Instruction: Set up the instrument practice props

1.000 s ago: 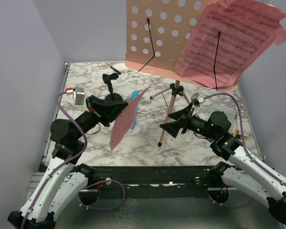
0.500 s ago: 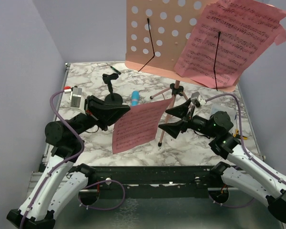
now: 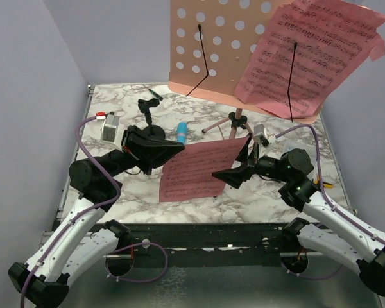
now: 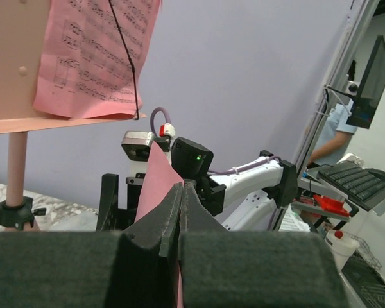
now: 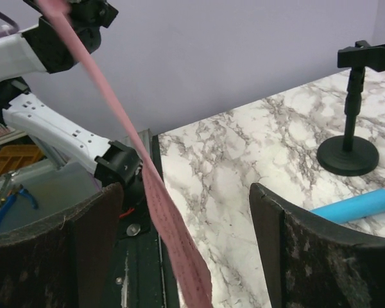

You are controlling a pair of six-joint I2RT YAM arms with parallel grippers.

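Note:
The salmon-pink music stand (image 3: 218, 45) rises at the back on thin tripod legs (image 3: 234, 123). One pink sheet-music page (image 3: 311, 51) rests on the right of its desk under a black wire. My left gripper (image 3: 178, 149) is shut on the left edge of a second pink page (image 3: 199, 170), holding it above the table; the left wrist view shows that page (image 4: 155, 179) pinched between the pads. My right gripper (image 3: 242, 164) stands open around the page's right edge, and the page (image 5: 155, 212) hangs edge-on between its fingers without touching them. The light-blue stick (image 3: 181, 131) lies on the table behind the page.
A small black clamp stand (image 3: 151, 125) stands left of the stick and shows in the right wrist view (image 5: 350, 131). A dark pen (image 3: 155, 95) lies at the back of the marble table (image 3: 115, 186). Purple walls close both sides. The stand's desk overhangs the back.
My left gripper has swung the held page to the right and flatter, and its right edge has come between the right gripper's fingers. The right jaws have narrowed a little.

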